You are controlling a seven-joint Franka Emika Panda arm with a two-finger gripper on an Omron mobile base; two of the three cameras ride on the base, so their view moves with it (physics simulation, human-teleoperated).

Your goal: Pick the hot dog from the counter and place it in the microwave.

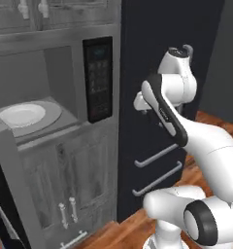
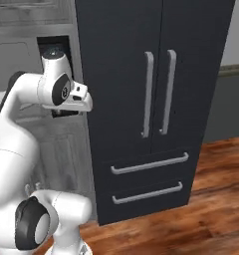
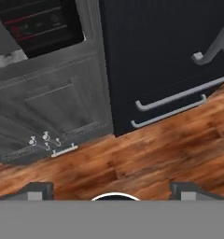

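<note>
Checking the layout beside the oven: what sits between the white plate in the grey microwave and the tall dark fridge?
In the left base view, the microwave's dark keypad panel stands between the white plate and the tall dark fridge.

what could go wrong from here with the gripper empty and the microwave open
1. The gripper is open, holds nothing and looks down at the wood floor; no hot dog is in sight, so the plate in the microwave may stay bare.
2. The hand hangs close to the dark fridge and the keypad panel; a wide swing could knock either.
3. The microwave door hangs open low at the left, where the base could clip it.
</note>
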